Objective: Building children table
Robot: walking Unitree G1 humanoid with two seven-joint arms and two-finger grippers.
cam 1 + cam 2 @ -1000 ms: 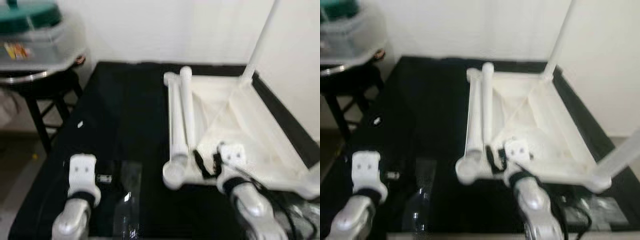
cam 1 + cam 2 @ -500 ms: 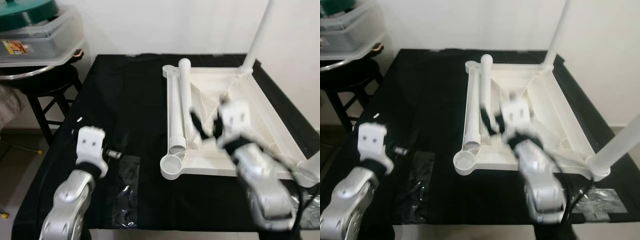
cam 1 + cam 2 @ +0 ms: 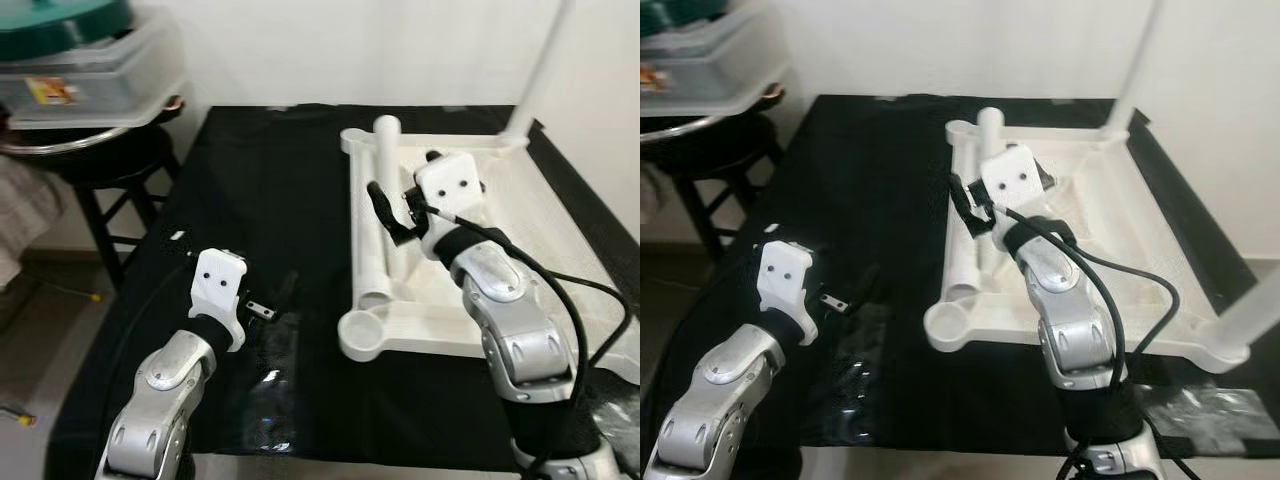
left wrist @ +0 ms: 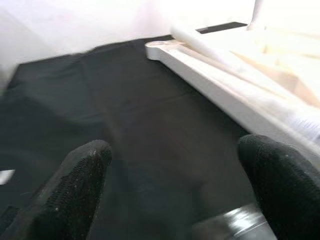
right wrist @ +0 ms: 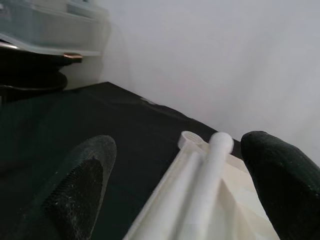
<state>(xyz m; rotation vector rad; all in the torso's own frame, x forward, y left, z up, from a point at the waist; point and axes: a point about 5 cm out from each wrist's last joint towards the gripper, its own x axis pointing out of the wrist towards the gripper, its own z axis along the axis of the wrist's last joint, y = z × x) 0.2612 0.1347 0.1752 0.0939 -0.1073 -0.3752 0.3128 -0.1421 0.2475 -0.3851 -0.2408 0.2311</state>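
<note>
Nearest the camera, the left gripper [image 3: 262,308] is being held low over the black tabletop [image 3: 270,200], its jaws spread wide with nothing between them. A clear plastic bag [image 3: 265,400] is lying flat on the cloth just beside it. Further in, the upturned white children's table [image 3: 520,250] is resting on the tabletop, with an empty round leg socket [image 3: 362,335] at its near corner. Above the table's left rim, the right gripper [image 3: 392,212] is being held with jaws parted and empty, over a loose white leg [image 3: 382,215] lying along the frame. At the far corner, a fitted leg [image 3: 540,70] is standing upright. Far left, a stool [image 3: 95,170] is carrying a plastic container [image 3: 90,80].
</note>
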